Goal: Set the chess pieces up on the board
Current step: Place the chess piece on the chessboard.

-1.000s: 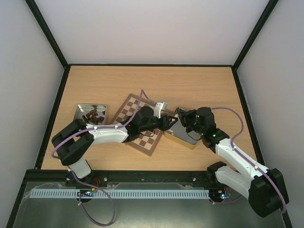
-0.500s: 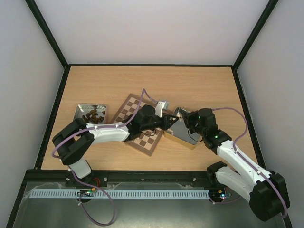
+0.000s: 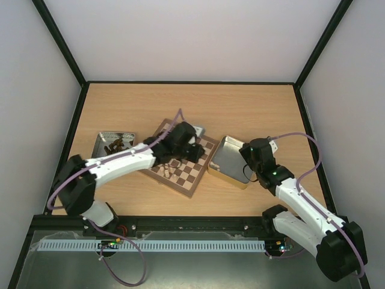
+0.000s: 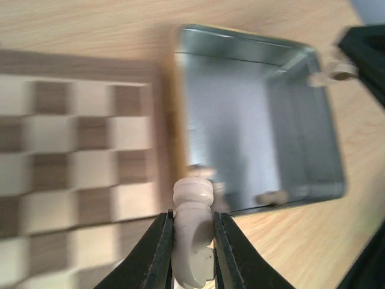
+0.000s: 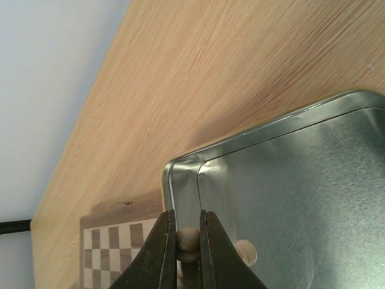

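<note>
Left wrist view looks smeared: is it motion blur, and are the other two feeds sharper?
Left wrist: yes, the board and tin are streaked with motion blur; the cream piece in the left hand is fairly crisp. Right wrist: sharp, the table's grain clear, soft sheen on the tin. Top external: evenly lit and sharp, but the pieces are too small to read.

Board (image 3: 191,174) sits mid-surface (image 3: 252,108), set askew. Tin (image 3: 227,162) lies just beside its right edge. Tray (image 3: 101,139) lies near the board's left, with chess pieces (image 3: 117,144) heaped in it.
</note>
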Controlling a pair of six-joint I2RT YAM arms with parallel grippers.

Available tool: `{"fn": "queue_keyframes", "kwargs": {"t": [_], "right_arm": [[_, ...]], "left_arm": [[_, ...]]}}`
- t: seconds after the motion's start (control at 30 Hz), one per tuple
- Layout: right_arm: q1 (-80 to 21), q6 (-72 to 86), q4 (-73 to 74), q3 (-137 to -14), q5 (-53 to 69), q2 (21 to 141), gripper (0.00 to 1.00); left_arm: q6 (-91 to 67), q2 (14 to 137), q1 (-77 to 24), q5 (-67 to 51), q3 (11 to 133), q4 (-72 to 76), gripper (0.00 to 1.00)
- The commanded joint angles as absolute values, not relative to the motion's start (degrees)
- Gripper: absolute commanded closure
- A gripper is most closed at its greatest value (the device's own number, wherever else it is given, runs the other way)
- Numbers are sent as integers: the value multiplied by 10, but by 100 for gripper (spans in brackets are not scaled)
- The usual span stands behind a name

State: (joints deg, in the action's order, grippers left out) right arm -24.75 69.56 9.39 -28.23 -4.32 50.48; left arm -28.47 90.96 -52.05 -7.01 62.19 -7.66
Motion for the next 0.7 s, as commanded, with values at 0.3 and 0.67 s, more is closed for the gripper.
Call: {"fn": "queue_keyframes", "kwargs": {"t": [0.3,0.67], "right_arm": [[-246,656,55,-260,-74,538,98],[-246,663,37,-238,-69,513,98]], "left_arm": [[-158,838,-344,-48,697,-534,96],[-145,1030,-344,-67,827,-564,86]]}}
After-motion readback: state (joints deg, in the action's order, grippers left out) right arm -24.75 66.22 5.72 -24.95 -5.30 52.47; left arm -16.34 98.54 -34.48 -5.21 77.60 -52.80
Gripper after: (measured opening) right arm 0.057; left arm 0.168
